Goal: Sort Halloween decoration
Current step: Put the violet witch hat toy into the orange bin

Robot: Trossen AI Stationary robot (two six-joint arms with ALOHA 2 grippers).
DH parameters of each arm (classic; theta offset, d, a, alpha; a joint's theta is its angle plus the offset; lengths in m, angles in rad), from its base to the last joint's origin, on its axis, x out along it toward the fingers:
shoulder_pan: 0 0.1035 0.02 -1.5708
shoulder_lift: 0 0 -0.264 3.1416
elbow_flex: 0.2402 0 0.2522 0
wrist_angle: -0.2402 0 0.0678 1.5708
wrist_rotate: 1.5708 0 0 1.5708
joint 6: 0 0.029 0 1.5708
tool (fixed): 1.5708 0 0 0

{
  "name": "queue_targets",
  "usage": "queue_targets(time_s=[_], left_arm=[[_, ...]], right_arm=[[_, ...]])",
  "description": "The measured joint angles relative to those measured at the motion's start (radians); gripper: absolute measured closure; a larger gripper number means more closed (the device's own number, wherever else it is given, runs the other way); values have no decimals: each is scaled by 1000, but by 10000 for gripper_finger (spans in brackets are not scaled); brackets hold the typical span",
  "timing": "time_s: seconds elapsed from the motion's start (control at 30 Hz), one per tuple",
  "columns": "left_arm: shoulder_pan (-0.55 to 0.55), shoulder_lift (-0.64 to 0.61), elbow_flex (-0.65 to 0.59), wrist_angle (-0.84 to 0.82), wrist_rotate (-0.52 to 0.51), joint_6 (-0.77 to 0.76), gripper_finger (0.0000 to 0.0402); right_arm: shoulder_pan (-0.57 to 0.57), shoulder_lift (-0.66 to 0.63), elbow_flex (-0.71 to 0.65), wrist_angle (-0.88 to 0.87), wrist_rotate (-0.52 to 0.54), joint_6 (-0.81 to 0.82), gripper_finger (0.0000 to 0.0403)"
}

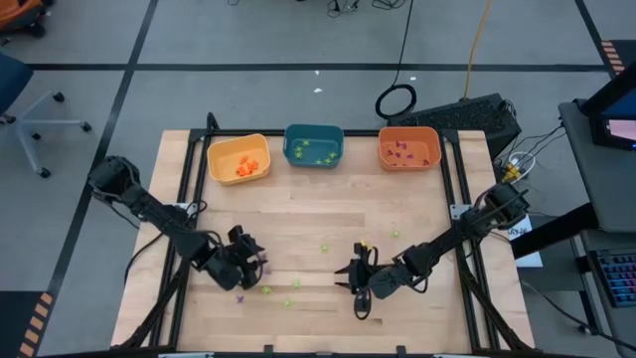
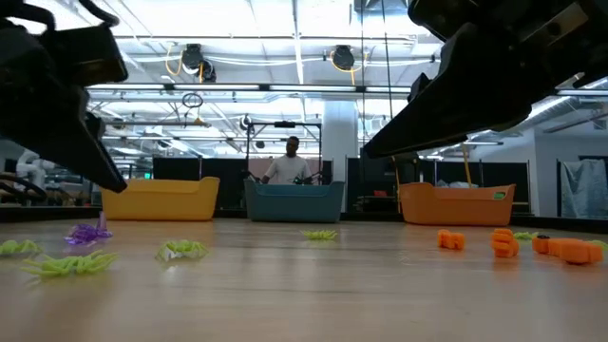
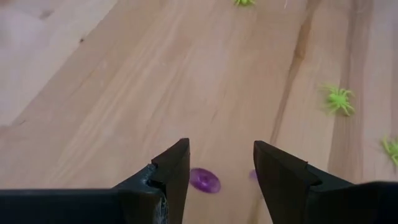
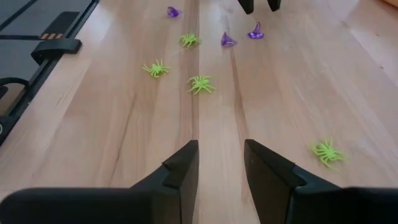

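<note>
The left gripper (image 1: 246, 267) hangs low over the front-left part of the table, its two dark fingers (image 3: 171, 177) parted with nothing between them; a flat purple trinket (image 3: 204, 180) lies on the wood just under the gap. The right gripper (image 1: 358, 283) sits over the front middle, its fingers (image 4: 183, 168) also apart and holding nothing, bare wood showing between them.

The table (image 1: 318, 328) is pale wooden planking with dark rails along its sides, standing on a grey floor crossed by dark tape lines. Along the far edge stand three bins in a row: a yellow bin (image 1: 238, 158) with orange pieces inside, a teal bin (image 1: 314, 146) with green ones, and an orange bin (image 1: 408, 148) with purple ones. Beyond the table the low view shows a large hall with ceiling lights, pipes and cables, and a person (image 2: 291, 163) behind the teal bin.

The Halloween decoration is partly in the bins and partly loose on the front half of the table: green spiders (image 4: 200, 83), purple trinkets (image 4: 228, 40) and orange pieces (image 2: 451, 240).

No writing can be read.
</note>
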Motion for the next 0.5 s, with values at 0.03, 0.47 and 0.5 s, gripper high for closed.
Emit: queue_targets(time_s=[0.03,0.47,0.5], left_arm=[[-11,0,0,-5,-8,1,226],[-133,0,0,-16,-135,-52,226],[-141,0,0,-16,-151,-54,226]], right_arm=[[3,0,0,0,0,3,289],[24,0,0,0,4,31,289],[24,0,0,0,4,31,289]])
